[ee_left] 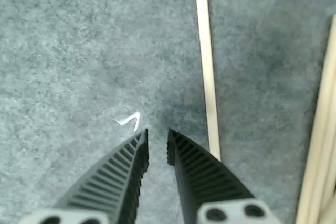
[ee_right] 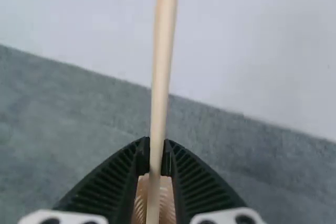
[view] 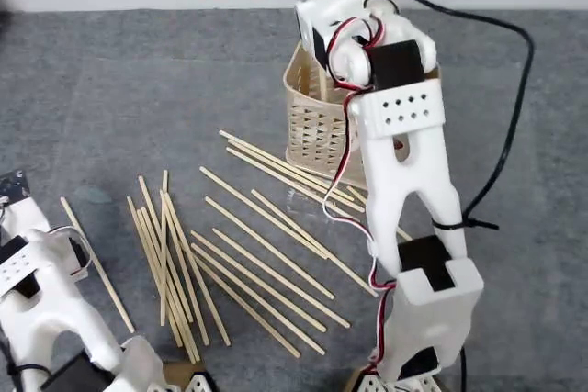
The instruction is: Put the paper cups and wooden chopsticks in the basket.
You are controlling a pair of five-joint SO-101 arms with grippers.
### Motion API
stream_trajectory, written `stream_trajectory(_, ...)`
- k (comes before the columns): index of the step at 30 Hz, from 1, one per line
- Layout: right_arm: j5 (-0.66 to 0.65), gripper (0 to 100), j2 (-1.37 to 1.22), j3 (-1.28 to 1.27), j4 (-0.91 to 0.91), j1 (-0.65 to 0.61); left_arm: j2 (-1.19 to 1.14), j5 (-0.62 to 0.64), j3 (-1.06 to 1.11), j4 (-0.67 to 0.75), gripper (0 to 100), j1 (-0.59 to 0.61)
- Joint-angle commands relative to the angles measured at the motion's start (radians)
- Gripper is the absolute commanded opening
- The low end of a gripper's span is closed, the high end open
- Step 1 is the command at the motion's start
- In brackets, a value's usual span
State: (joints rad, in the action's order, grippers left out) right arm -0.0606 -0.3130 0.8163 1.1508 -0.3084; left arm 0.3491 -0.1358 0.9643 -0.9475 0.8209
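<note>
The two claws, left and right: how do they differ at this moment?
The right gripper is clamped on a wooden chopstick; the left gripper holds nothing, its jaws slightly apart. The right one is up above the basket; the left is low over the grey table, beside a lying chopstick. Both have black ridged fingers.

spreading as grey carpet (view: 110, 89) beneath the left claw (ee_left: 157, 135), carrying a small white fleck (ee_left: 128, 121) just ahead of its tips. rising as a pale wall (ee_right: 252, 35) beyond the right claw (ee_right: 156, 142), meeting the carpet along a straight edge.
</note>
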Motion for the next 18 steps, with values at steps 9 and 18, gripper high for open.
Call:
stream_trajectory(9,0.012,1.8,0.002,0.006,0.102,0.01,0.029,0.002,-0.001,0.017,7,-0.008)
stream_trajectory(18,0.012,17.2,0.018,0.014,0.18,0.004,0.029,0.002,-0.001,0.017,7,-0.008)
